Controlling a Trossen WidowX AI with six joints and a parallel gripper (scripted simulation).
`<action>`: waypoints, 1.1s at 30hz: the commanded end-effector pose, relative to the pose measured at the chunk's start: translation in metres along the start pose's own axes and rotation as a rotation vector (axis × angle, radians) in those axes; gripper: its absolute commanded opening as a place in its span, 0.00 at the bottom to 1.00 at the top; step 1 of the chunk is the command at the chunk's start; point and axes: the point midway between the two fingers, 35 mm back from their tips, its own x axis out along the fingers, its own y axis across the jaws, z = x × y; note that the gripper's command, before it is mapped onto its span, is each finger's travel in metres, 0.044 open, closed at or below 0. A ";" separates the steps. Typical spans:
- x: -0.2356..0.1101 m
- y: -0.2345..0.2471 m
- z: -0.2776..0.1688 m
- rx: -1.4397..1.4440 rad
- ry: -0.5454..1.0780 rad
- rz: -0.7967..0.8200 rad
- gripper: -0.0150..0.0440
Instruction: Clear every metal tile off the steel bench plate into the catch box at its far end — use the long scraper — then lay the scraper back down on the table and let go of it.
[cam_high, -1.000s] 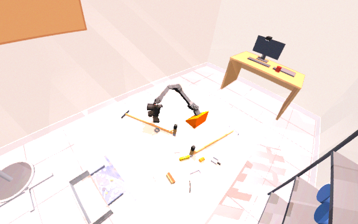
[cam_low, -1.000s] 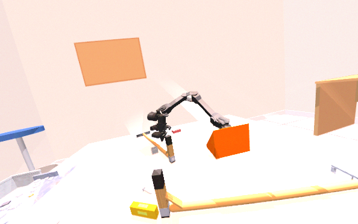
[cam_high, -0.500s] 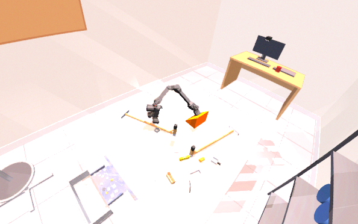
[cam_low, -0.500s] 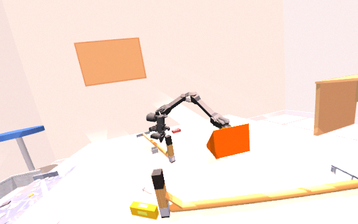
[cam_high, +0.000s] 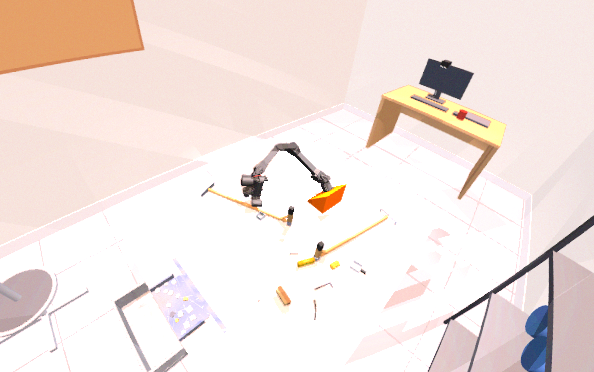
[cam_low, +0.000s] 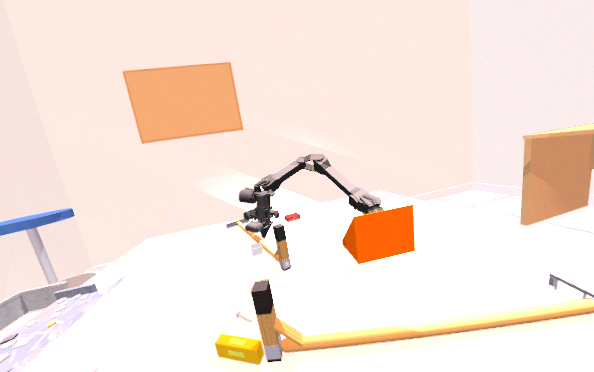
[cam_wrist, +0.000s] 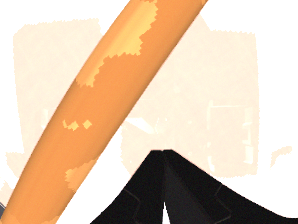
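Observation:
A long scraper with an orange wooden handle (cam_high: 232, 199) (cam_low: 266, 248) (cam_wrist: 120, 76) lies flat on the white table. My gripper (cam_high: 256, 202) (cam_low: 260, 230) (cam_wrist: 161, 157) is low over the middle of that handle. Its black fingers are shut together, and the handle passes to their left, not between them. The steel bench plate (cam_high: 192, 287) (cam_low: 50, 320) lies far off at the lower left, with several small metal tiles (cam_high: 181, 306) scattered on it. The grey catch box (cam_high: 125, 302) (cam_low: 30, 300) adjoins its end.
A second long scraper (cam_high: 350, 237) (cam_low: 440, 322) lies nearer the middle. An orange wedge (cam_high: 327, 197) (cam_low: 382, 234) stands at the arm's base. A yellow block (cam_high: 334, 265) (cam_low: 239, 348), a wooden block (cam_high: 283, 295) and a red block (cam_low: 292, 216) lie about. A desk (cam_high: 440, 117) stands at the back right.

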 end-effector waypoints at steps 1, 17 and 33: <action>-0.001 0.003 0.004 0.006 -0.003 0.000 0.25; 0.001 0.015 0.014 0.007 -0.003 0.001 0.25; 0.003 0.027 0.024 0.008 -0.003 0.001 0.25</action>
